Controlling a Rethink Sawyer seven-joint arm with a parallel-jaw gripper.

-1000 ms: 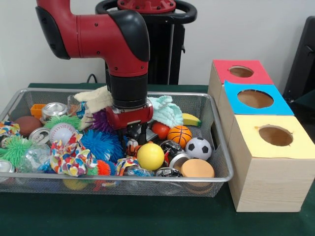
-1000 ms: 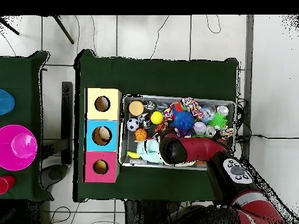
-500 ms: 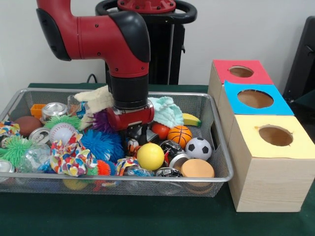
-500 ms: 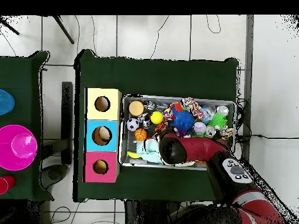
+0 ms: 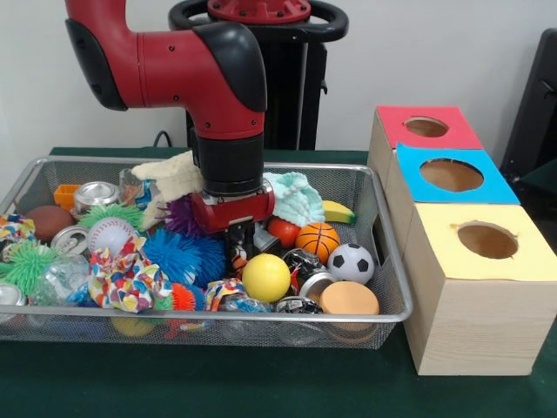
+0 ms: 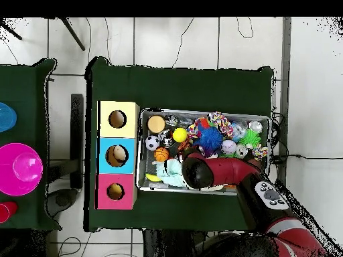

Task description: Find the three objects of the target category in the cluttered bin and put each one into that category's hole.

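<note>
A wire mesh bin [image 5: 383, 287] sits on the green table [image 5: 218, 383], crammed with small things. Along its near edge lie a yellow ball [image 5: 265, 277], an orange disc [image 5: 349, 299] and several crushed cans [image 5: 300, 305]. Further in sit a soccer ball [image 5: 352, 262], a small basketball [image 5: 317, 240] and a red ball [image 5: 283, 231]. A banana [image 5: 338, 212] rests against the far right wall, just beside a pale green cloth [image 5: 296, 196]. The left half holds a blue spiky ball [image 5: 178, 255], a knotted patterned cloth [image 5: 126, 274], a baseball [image 5: 109, 233], green spiky balls [image 5: 26, 264], a brown football [image 5: 48, 221] and an upright can [image 5: 94, 196].

The red arm [image 5: 174, 65] reaches down into the middle of the bin, and its gripper [image 5: 240, 246] is buried among the objects behind the yellow ball. A small orange-striped ball [image 5: 237, 259] sits right at its tips, and the gripper is closing, but whether on anything cannot be told.

To the right of the bin stand three wooden boxes with round holes: a yellow-topped box [image 5: 483, 252] nearest, a blue-topped box [image 5: 448, 174] in the middle, a red-topped box [image 5: 425, 127] farthest. In the overhead view the blue-topped box's hole shows something pale inside.
</note>
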